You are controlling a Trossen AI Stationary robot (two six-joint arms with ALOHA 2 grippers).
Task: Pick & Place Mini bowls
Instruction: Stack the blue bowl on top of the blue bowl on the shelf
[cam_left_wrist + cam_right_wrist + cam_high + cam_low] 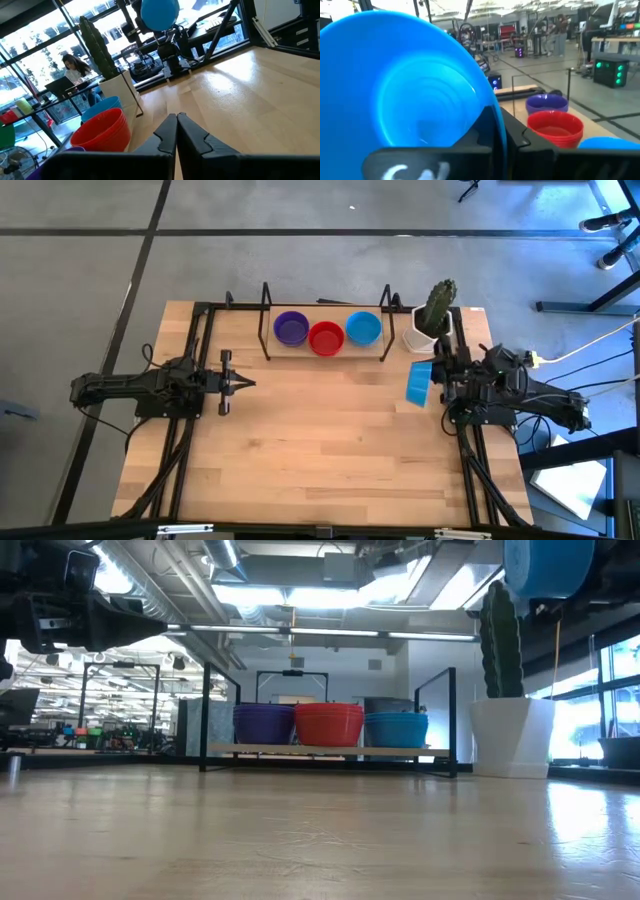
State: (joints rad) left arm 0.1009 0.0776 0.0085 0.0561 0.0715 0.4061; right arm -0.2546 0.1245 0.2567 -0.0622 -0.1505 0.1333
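Three stacks of mini bowls stand side by side on a wooden shelf (300, 352) at the table's far edge: purple (291, 328), red (326, 338) and light blue (363, 329). One more light blue bowl (419, 383) is up in the air at the table's right side, with my right gripper (436, 385) shut on it. It also fills the right wrist view as the blue bowl (410, 90), and it shows high up in the low view as the blue bowl (548, 565). At the table's left side my left gripper (250, 383) stands shut and holds nothing. My right gripper holds the light blue bowl by its rim (496, 117), one finger inside the bowl and one finger (522, 142) outside the wall. The fingers come level from the table's right side. The bowl is tipped on its edge and lifted clear of the table.
A green cactus in a white pot (428, 330) stands at the far right, close to my right arm. Black metal posts (266, 320) frame the shelf. Bare wooden tabletop (330, 440) lies between the arms. A person (75, 72) sits beyond the table.
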